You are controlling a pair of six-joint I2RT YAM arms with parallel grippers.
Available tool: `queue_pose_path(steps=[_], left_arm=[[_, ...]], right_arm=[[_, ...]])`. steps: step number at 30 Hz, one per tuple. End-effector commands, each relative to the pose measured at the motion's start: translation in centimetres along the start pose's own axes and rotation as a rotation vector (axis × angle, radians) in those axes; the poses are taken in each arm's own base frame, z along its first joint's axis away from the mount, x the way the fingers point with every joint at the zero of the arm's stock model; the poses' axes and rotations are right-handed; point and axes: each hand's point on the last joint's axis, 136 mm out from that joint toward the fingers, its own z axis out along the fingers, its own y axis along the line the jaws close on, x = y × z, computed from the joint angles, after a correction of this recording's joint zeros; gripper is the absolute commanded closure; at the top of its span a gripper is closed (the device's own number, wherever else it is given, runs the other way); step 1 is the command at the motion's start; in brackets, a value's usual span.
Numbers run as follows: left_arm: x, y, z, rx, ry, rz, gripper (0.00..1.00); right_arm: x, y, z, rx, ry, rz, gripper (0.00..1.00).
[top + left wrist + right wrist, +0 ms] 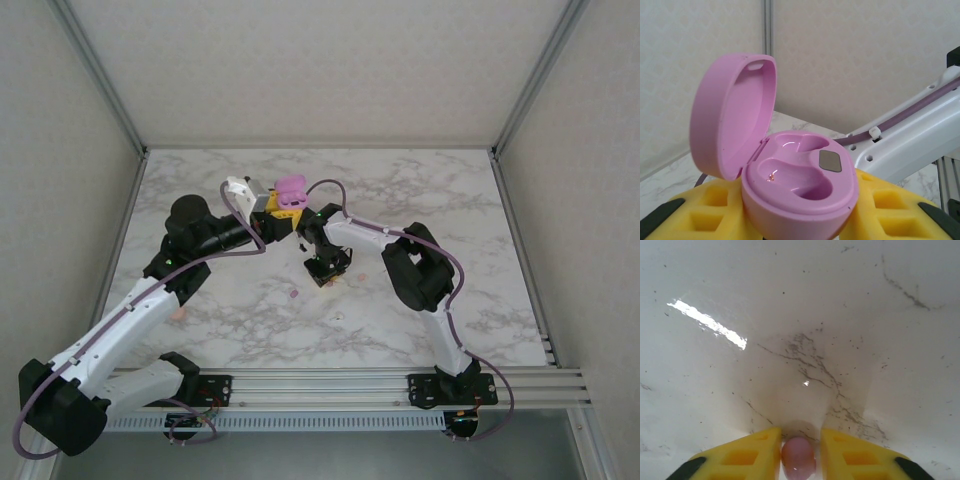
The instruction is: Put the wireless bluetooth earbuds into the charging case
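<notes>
My left gripper (283,205) is shut on the purple-pink charging case (800,185) and holds it above the table at the back centre. Its lid stands open and both wells are empty. The case (290,187) also shows in the top view. My right gripper (327,272) points straight down at the marble table (440,200), just in front of the case. A pink earbud (798,458) lies on the table between its yellow fingers (747,455). The left finger touches the bud and a thin gap remains at the right finger.
A purple bud (293,294) and a white bud (340,316) lie in front of the right gripper, and a small peach one (360,277) to its right. A peach object (180,313) sits beside the left arm. The right arm's white link (910,135) passes to the right of the case.
</notes>
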Motion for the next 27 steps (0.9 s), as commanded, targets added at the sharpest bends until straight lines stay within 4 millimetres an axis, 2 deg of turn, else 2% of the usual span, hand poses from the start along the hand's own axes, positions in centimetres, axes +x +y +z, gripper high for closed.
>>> queue_pose_path(steps=[1, 4, 9, 15, 18, 21, 27], left_arm=[[-2.0, -0.5, 0.0, 0.012, -0.045, 0.040, 0.70], [-1.9, -0.5, 0.0, 0.010, -0.043, 0.041, 0.70], [-1.8, -0.5, 0.1, 0.010, -0.041, 0.039, 0.70], [-1.9, -0.4, 0.1, 0.007, -0.043, 0.040, 0.70], [-1.8, -0.3, 0.1, 0.002, -0.040, 0.040, 0.70], [-1.7, -0.2, 0.2, -0.002, -0.037, 0.039, 0.70], [-1.3, 0.3, 0.2, -0.025, -0.025, 0.054, 0.70]], right_arm=[[1.0, 0.2, 0.9, 0.018, 0.058, 0.004, 0.73], [1.2, 0.3, 1.4, 0.011, 0.069, -0.001, 0.71], [1.3, 0.3, 1.5, 0.011, 0.069, 0.000, 0.75], [0.9, 0.0, 0.3, 0.023, 0.025, 0.023, 0.80], [0.6, 0.0, -1.3, -0.013, -0.027, 0.059, 0.80], [0.3, -0.2, -3.7, -0.100, -0.100, 0.122, 0.81], [-0.5, -0.4, -10.8, -0.521, -0.294, 0.279, 0.81]])
